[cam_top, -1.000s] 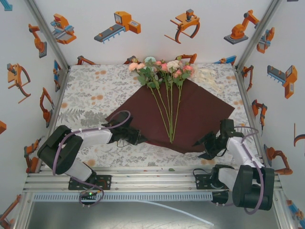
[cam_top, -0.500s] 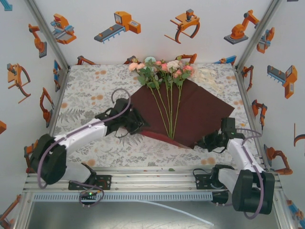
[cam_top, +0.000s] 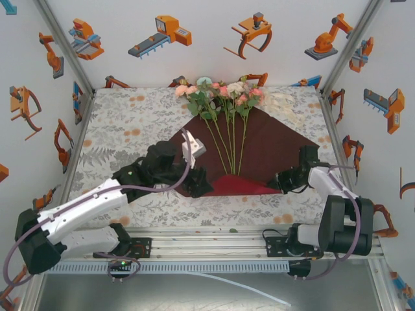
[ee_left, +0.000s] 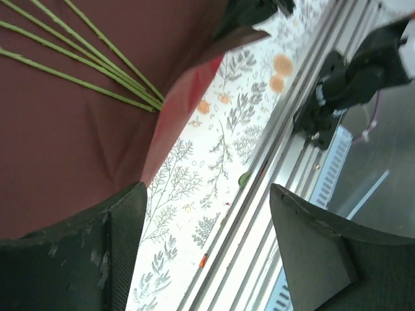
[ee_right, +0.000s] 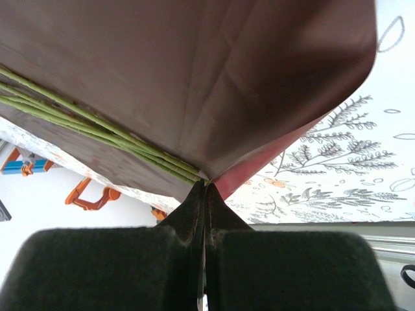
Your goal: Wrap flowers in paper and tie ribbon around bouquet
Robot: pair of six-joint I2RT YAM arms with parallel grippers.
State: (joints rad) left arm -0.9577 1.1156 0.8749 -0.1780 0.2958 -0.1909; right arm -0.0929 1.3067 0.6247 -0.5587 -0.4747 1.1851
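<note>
You have a tablecloth [cam_top: 123, 123] printed with grey leaves and orange dots spread from 9 o'clock to 3 o'clock. At 12 o'clock stands a white back wall [cam_top: 207, 65] carrying orange-and-grey pictures of robot arms and grippers [cam_top: 161, 35]. The same prints run along the left wall [cam_top: 26, 129] at 9 o'clock and the right wall [cam_top: 389, 149] at 3 o'clock. Slanted aluminium posts [cam_top: 65, 45] rise at 11 and 1 o'clock. At 6 o'clock slotted aluminium rails [cam_top: 207, 241] cross the near edge, with a white perforated strip [cam_top: 194, 266] just below them. A small green light [cam_top: 123, 264] glows at 7 o'clock. A thin white cable [cam_top: 246, 289] lies on the grey surface [cam_top: 162, 295] nearest you.
</note>
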